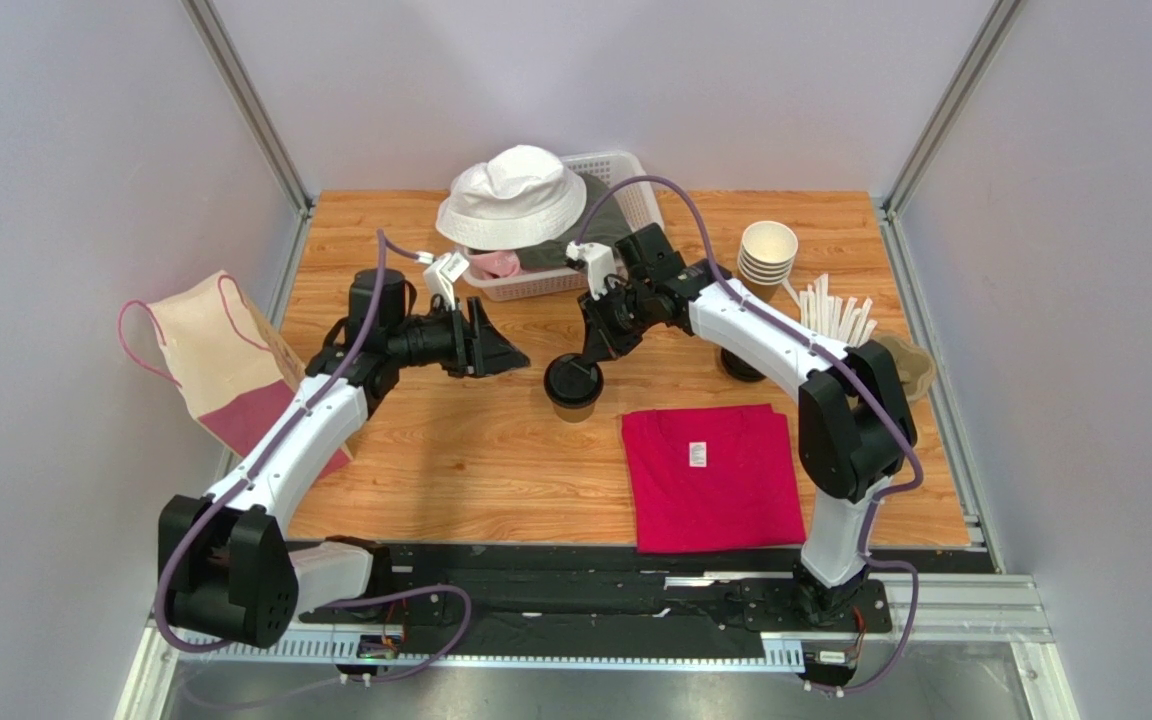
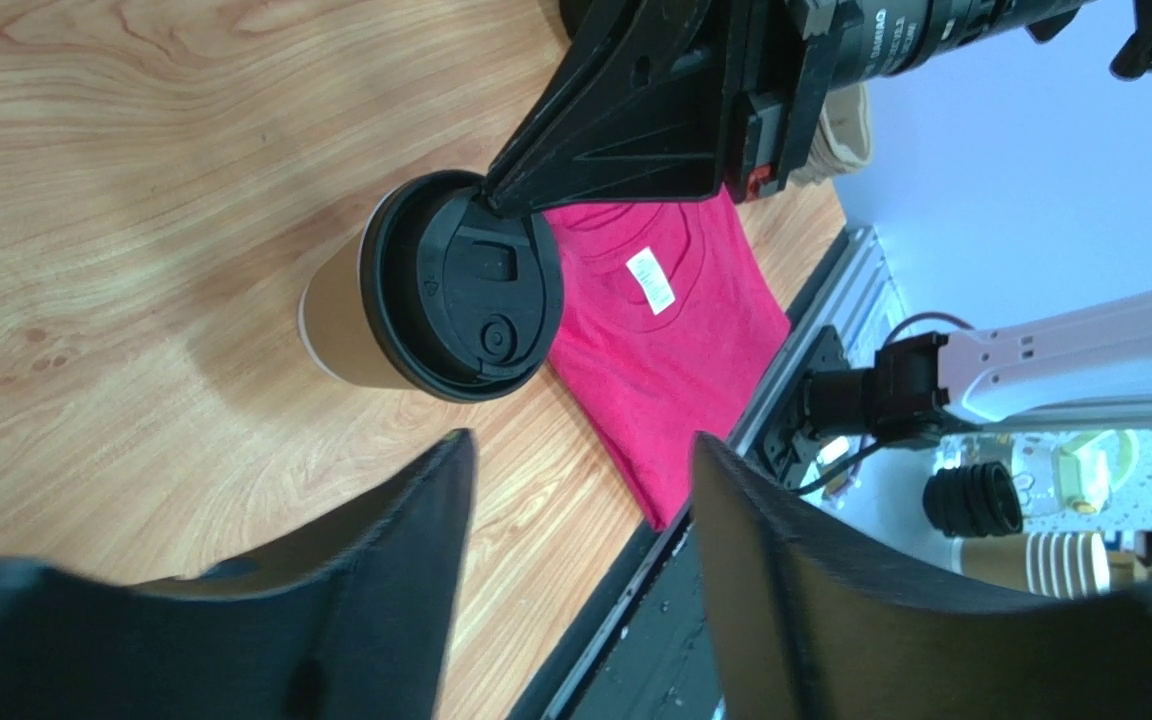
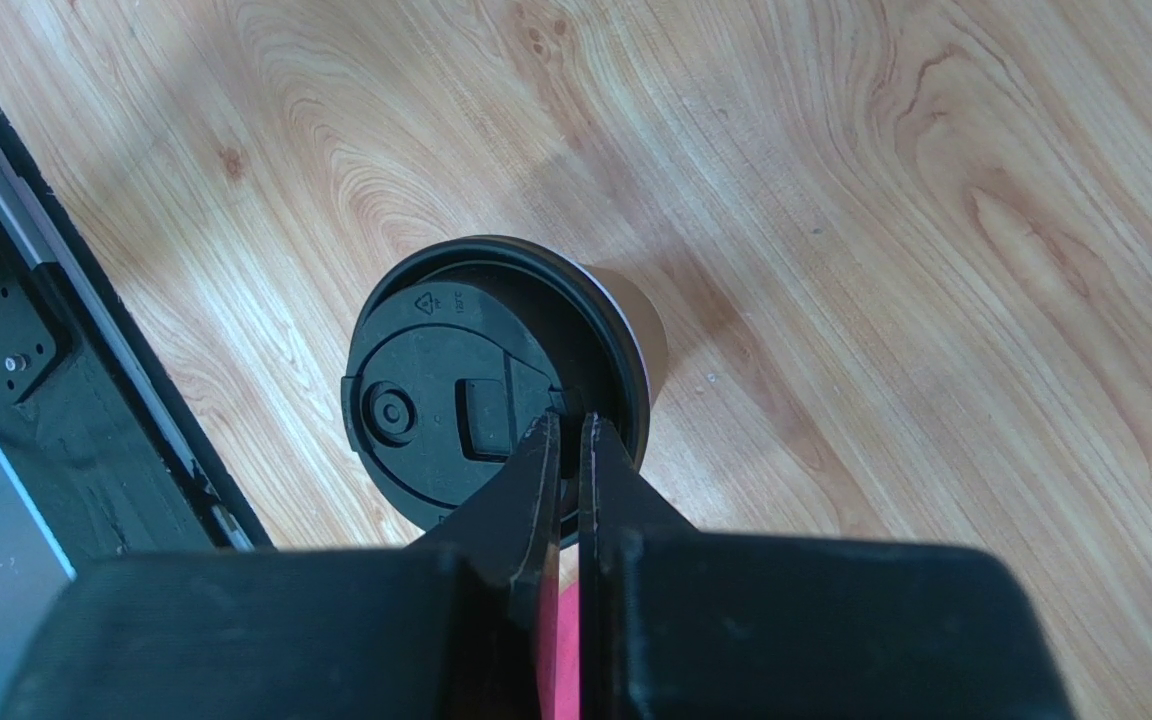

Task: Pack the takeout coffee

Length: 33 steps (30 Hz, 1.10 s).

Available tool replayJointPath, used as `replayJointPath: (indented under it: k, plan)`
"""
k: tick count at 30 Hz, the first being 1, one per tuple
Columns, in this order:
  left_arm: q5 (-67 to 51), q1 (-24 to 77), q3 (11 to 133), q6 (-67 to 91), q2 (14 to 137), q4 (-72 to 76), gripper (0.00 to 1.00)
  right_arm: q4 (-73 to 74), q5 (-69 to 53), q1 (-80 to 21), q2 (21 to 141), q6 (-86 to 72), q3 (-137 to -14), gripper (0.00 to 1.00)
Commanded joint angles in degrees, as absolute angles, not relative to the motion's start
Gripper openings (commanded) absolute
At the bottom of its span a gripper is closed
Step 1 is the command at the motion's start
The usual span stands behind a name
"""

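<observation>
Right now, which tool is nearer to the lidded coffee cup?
Right. The right tool, shut, has its tips at the lid rim of the coffee cup. The left tool, open, faces the cup from the side, apart from it.

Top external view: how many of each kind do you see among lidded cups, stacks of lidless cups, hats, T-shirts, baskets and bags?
Lidded cup: 1
Stack of lidless cups: 1
White hat: 1
Red T-shirt: 1
White basket: 1
Tan and pink bag: 1
Total: 6
</observation>
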<state>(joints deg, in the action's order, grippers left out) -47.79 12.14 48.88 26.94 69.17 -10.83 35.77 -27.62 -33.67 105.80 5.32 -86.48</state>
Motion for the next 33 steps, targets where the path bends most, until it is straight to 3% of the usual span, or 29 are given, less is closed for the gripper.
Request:
replayJointPath:
  k: [1,4,8,15,18,33]
  plan:
    - [-49.92,12.22,47.81,27.25,70.48,-7.3,0.58,32.96,-28.65,-33.4,107.05,5.01,-86.22,0.0]
    - [-50.8,12.39,47.2,28.91,71.98,-4.5,0.47,33.05,-28.74,-33.14,107.49,5.1,-85.96,0.0]
    - [-51.24,13.18,48.07,29.0,74.0,-3.52,0.43,33.13,-29.0,-33.05,107.67,5.27,-86.13,0.01]
    - [-51.59,13.45,49.13,29.0,76.2,-3.43,0.43,35.24,-29.36,-32.96,107.49,5.27,-88.15,0.36]
    - [-51.51,13.45,49.31,29.0,76.55,-3.34,0.43,35.6,-29.44,-32.96,107.31,5.19,-88.94,0.41]
    - [-52.9,13.97,49.83,29.45,77.08,-1.85,0.4,38.85,-35.13,-30.94,103.64,3.09,-93.96,0.48]
